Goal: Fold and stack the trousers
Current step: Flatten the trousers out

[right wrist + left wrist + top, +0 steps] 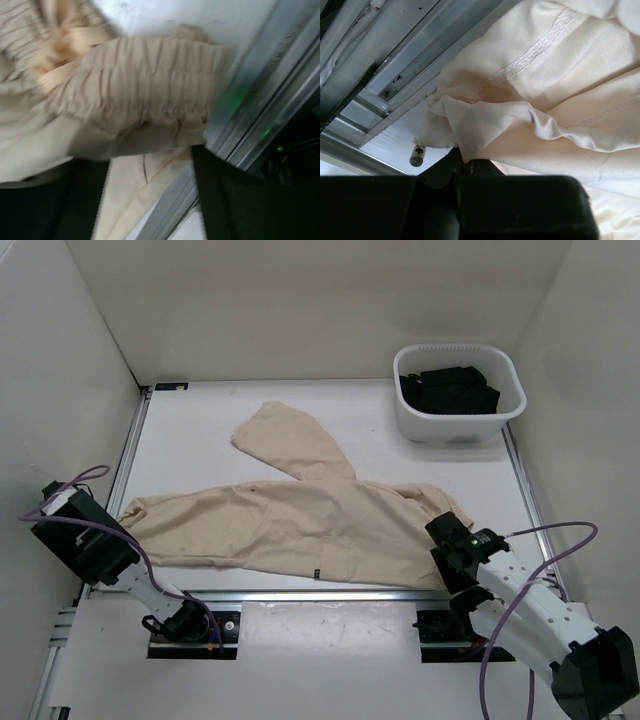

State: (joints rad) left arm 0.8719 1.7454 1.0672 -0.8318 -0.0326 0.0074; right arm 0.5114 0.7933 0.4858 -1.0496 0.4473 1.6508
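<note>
**Trousers unfolded; folding not begun**

The trousers (300,525) are seen spread flat on the table (190,420). One leg is laid along the near edge toward the left, and the other is angled away toward the far side. No fold is visible, and nothing is stacked, so the whole of the task is judged to be left.

The right gripper (147,162) is set at the waistband (145,75) by the near rail. Its fingers are held well apart with the gathered cloth between them, and nothing is clamped.

The left gripper (457,172) is brought up to the cuff (470,115) at the left end. Its fingers appear close together against a corner of hem, but whether cloth is pinched cannot be told.

A tub (455,430) with dark contents stands at the far right, well apart from the trousers.
</note>
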